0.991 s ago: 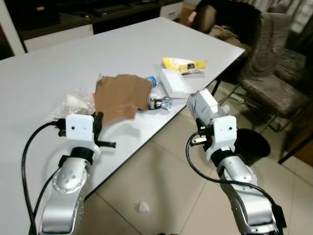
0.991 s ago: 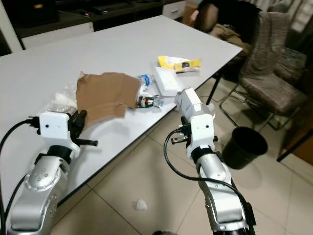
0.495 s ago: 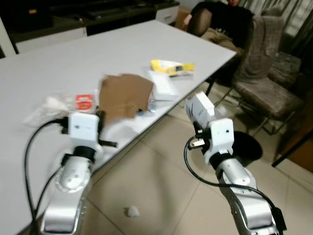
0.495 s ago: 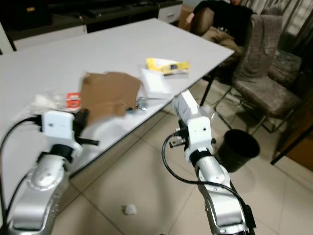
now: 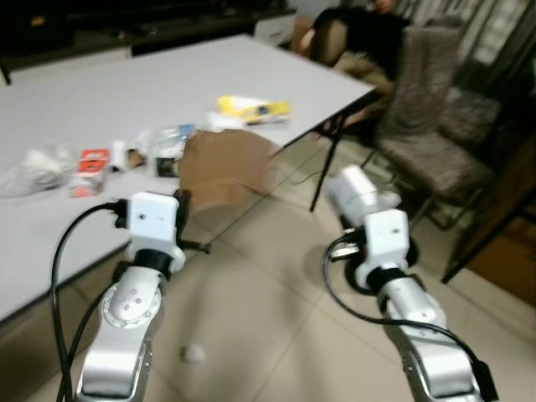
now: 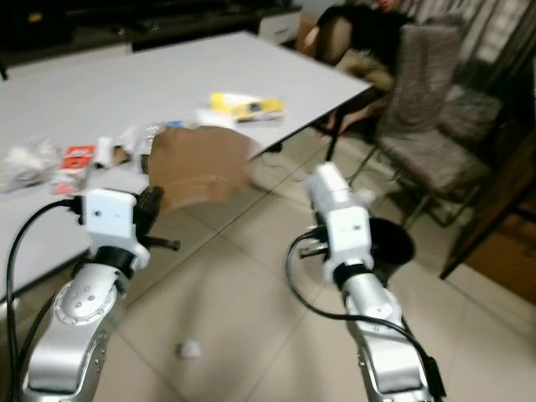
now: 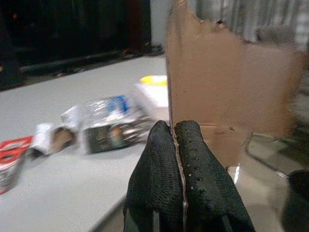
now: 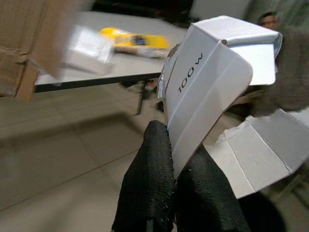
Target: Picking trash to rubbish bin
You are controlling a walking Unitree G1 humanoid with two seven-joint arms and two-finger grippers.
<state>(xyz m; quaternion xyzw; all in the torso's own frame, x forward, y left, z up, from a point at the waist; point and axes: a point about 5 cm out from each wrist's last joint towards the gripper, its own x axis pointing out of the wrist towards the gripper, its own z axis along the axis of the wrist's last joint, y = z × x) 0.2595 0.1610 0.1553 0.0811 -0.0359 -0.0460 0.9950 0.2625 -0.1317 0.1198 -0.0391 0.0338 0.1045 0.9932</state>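
My left gripper (image 7: 174, 140) is shut on the lower edge of a torn piece of brown cardboard (image 5: 224, 166), which stands upright off the corner of the white table (image 5: 126, 84). Held up over the tiled floor, my right gripper (image 8: 171, 162) is shut on an open white carton (image 8: 212, 82) printed "100". A black rubbish bin (image 6: 392, 241) stands on the floor just behind the right wrist. On the table lie a yellow packet (image 5: 251, 107), a crushed plastic bottle (image 5: 167, 144), a red packet (image 5: 90, 161) and a crumpled clear bag (image 5: 33, 163).
A small white paper ball (image 5: 193, 353) lies on the floor between my arms. A grey padded chair (image 5: 435, 142) stands to the right of the table, and a person in dark clothes (image 5: 368, 25) sits behind it. A dark table leg (image 5: 322, 172) angles down near the bin.
The whole view has shifted, so the camera moved. The cardboard that I already held over the table now hangs off its edge in my left gripper. The white carton stays in my right gripper.
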